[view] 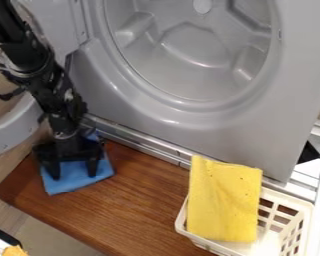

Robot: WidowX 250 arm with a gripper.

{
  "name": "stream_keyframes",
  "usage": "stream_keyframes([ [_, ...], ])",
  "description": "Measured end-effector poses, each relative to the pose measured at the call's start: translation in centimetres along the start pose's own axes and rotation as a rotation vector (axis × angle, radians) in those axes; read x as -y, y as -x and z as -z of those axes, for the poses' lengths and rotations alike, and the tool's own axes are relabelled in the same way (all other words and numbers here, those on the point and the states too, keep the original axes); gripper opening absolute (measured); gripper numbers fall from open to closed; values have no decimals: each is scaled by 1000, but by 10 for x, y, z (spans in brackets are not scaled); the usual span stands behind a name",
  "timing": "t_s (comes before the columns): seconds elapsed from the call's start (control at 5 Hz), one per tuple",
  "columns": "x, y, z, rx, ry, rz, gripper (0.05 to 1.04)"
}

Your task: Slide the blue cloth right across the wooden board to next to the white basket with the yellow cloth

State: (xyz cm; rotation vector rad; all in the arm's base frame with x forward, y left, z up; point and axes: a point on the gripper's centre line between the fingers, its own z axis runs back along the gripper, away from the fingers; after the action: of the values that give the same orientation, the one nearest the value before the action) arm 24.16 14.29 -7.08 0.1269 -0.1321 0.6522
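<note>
The black gripper hangs at the left, its two fingers spread apart over a blue cloth. The cloth lies on the brown wooden board, partly hidden beneath the gripper, and I cannot tell whether the fingertips touch it. At the lower right, a folded yellow cloth is draped over the left part of a white plastic basket, well away from the gripper.
A grey appliance front with a round hollow stands behind the wooden board. A metal rail runs between them. The rounded edge of an open door is at the left. Something orange shows at the lower-left corner.
</note>
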Motion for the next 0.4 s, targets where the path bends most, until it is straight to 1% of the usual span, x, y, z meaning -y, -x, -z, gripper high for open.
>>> stream_keyframes([
  [0.2,6,15,2,-16,20,-28,999],
  [0.4,18,23,0,-21,19,-11,999],
])
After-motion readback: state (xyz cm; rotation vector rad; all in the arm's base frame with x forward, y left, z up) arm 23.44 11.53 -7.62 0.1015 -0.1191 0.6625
